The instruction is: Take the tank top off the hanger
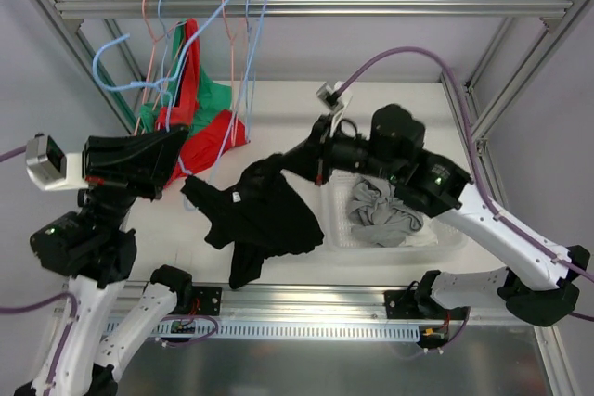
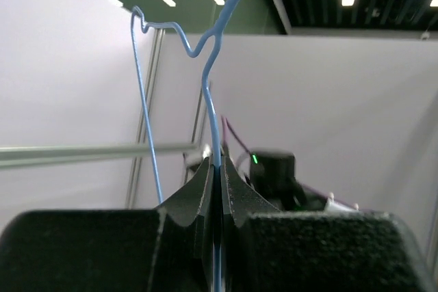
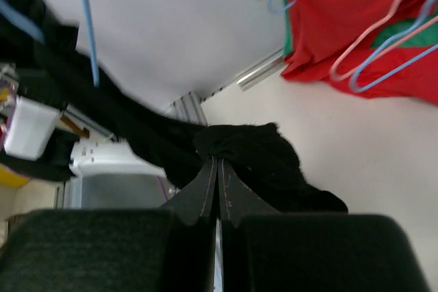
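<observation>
- The worktop (image 1: 278,104) is lying under the black tank top (image 1: 264,220), which is sagging over its middle, stretched between both arms.
- The blue hanger (image 2: 209,100) is standing at the garment's 11 o'clock, probably being braced so the cloth can slide off.
- The left claw (image 2: 217,169) is clenching that hanger's wire.
- The right claw (image 3: 217,169) is pinching the tank top's fabric at its 1 o'clock, seemingly to draw it away.

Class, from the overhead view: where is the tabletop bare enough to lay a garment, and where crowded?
Bare table lies at the back, between the red and green garments and the right gripper; a strip lies left of the black tank top. Crowded: the centre under that top, and the right, filled by the bin of grey cloth.
</observation>
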`<action>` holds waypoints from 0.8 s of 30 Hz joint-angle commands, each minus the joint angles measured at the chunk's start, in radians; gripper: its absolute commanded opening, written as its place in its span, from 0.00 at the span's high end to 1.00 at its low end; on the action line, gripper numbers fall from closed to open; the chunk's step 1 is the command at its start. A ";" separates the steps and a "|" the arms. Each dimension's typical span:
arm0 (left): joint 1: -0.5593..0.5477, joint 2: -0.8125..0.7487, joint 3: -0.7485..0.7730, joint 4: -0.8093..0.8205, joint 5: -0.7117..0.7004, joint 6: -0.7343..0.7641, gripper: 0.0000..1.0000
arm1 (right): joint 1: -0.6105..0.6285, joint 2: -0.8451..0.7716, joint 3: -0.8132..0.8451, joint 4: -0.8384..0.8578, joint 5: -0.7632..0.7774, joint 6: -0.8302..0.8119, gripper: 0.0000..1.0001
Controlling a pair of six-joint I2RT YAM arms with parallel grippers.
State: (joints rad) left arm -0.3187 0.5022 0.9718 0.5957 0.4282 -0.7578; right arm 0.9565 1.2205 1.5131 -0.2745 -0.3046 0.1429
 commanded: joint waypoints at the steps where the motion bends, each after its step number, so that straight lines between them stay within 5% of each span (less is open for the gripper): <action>1: 0.012 0.129 -0.007 0.465 -0.080 -0.073 1.00 | 0.117 -0.047 -0.120 0.037 0.066 -0.026 1.00; 3: 0.010 0.246 0.005 0.661 -0.059 -0.100 1.00 | 0.192 -0.065 -0.228 0.038 0.189 -0.060 1.00; 7: -0.005 0.378 0.030 0.807 0.003 -0.111 1.00 | 0.231 -0.084 -0.399 0.073 0.272 -0.022 1.00; 12: -0.094 0.360 -0.100 0.938 0.000 0.132 1.00 | 0.246 -0.088 -0.502 0.176 0.268 0.015 1.00; 16: -0.095 0.201 -0.137 0.718 -0.026 0.288 1.00 | 0.275 -0.072 -0.507 0.167 0.349 0.003 0.99; 19: -0.095 0.075 -0.125 0.324 -0.040 0.388 1.00 | 0.292 -0.047 -0.521 0.141 0.384 -0.003 0.98; 21: -0.095 -0.063 -0.105 -0.038 -0.069 0.434 1.00 | 0.304 -0.026 -0.539 0.144 0.389 0.004 0.72; 22: -0.095 -0.109 -0.101 -0.153 -0.142 0.472 1.00 | 0.307 -0.019 -0.544 0.144 0.404 0.010 0.32; 24: -0.094 -0.239 -0.108 -0.402 -0.195 0.511 1.00 | 0.312 -0.016 -0.553 0.143 0.420 0.020 0.03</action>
State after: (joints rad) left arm -0.4068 0.3779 0.8490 0.6254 0.3462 -0.3962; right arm 1.2575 1.1904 0.9768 -0.1669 0.0490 0.1520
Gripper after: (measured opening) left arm 0.022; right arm 0.861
